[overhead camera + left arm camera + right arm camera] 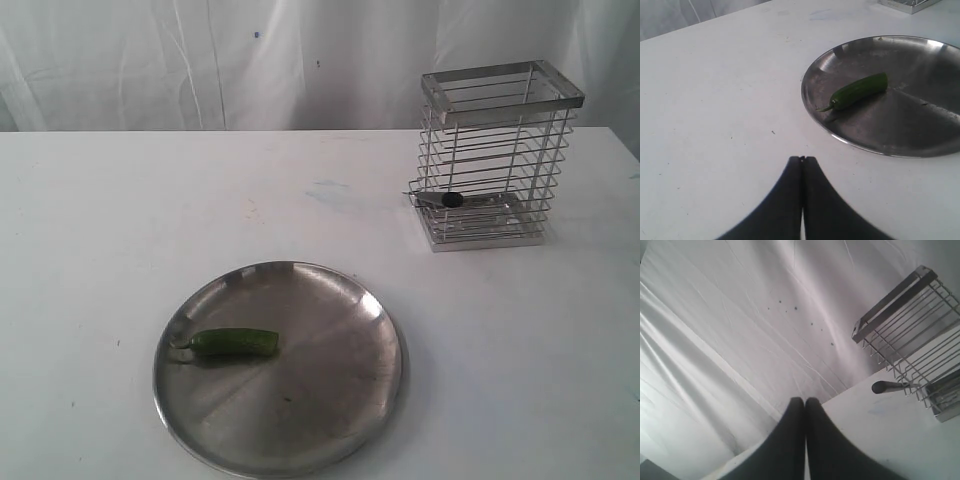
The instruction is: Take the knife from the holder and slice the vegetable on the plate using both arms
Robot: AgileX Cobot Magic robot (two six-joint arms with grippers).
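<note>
Knife (440, 199), black-handled, pokes through shiny wire-cage holder (510, 108).

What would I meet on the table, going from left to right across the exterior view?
Plate, with the vegetable lying on its left half → holder, with the knife poking out low on its left side.

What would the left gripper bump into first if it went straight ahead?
Probably just the white table: the shut left gripper points across its bare top, and the plate holding the vegetable sits off to one side. How steeply it aims is unclear.
</note>
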